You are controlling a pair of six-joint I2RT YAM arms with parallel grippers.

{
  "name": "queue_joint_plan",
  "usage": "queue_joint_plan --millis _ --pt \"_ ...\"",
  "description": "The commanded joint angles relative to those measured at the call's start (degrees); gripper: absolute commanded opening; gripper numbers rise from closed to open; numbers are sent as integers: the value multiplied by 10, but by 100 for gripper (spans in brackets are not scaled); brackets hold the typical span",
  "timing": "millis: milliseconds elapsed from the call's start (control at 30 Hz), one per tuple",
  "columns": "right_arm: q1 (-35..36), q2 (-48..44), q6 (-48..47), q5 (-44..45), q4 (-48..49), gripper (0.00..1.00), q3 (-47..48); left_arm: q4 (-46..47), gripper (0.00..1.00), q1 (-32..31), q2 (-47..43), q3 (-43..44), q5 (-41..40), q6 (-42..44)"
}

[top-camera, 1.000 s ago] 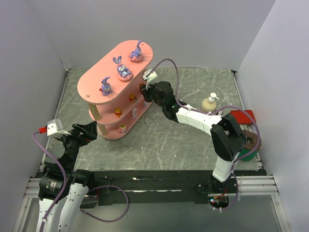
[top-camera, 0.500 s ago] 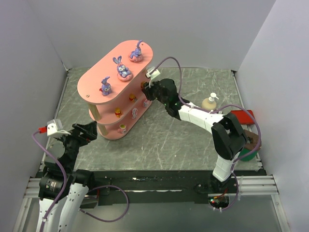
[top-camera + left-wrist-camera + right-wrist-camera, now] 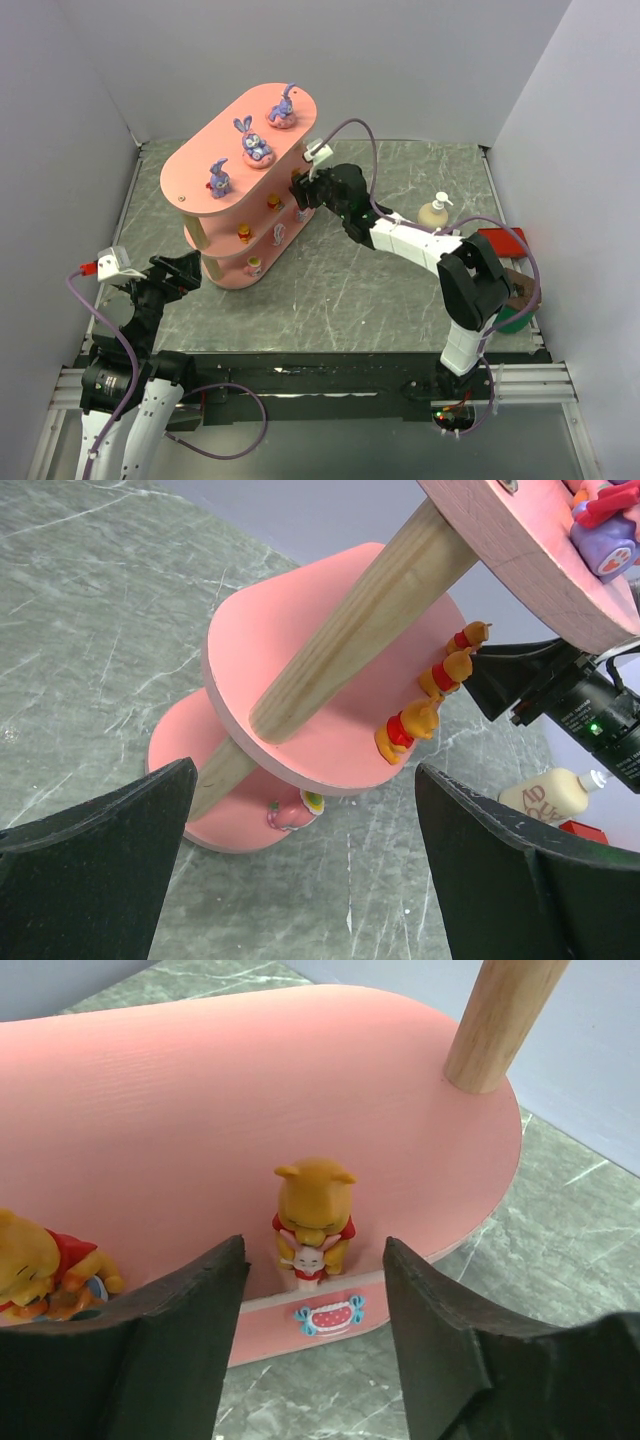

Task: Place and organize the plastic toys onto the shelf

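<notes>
Right gripper (image 3: 312, 1252): spread apart and gripping nothing, one black finger on each side of the small orange bear figurine in a red shirt (image 3: 313, 1215), with a gap visible on both sides. Stands upright on the middle board of the tall salmon-pink three-tier shelf with pale wooden posts (image 3: 200, 1080), close to the front edge and near the rounded end. Shares that board with a second orange bear in red (image 3: 40, 1265), off to the left in the wrist view.

Left gripper (image 3: 305, 780): likewise spread wide and empty, held fairly high by the other end of the shelf, well apart from any toy.

Going by the glossy moulded look: hard plastic, very light, stiff, not fragile. Smooth and rounded though, so likely to slip or tip under an off-centre squeeze. Best taken across the torso at the red shirt, below the head and ears, with a gentle pinch. Narrow base and little margin to the board's edge, so easily knocked over or nudged off.

Elsewhere: three purple bunny figurines, two of them on pink bases (image 3: 250, 142), on the top board, and a pink-and-white egg-like figurine (image 3: 290, 813) on the bottom one.

Writing: dark script on the cream pump bottle (image 3: 548, 798), too small and cut off to read. Nothing legible on the flat red box (image 3: 503, 240), the toys or the shelf.
</notes>
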Motion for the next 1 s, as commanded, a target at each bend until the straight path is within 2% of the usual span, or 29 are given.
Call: queue_joint_plan --millis 0,233,333,467,733,967 --pt "-3 -36 2 8 -12 66 -25 18 96 4 9 10 5 7" --pt "-2 -133 17 25 -23 70 -88 19 96 4 9 12 10 6" --pt "-2 -183 31 49 -59 71 -108 13 96 4 8 15 -8 -5" --pt "-1 -263 79 68 -138 71 -141 -2 96 4 15 21 -38 -25" --pt "-2 -445 207 110 -318 71 -225 0 96 5 23 25 -31 -24" --pt "-3 -570 253 130 -394 71 -278 4 96 4 10 22 -35 -22"
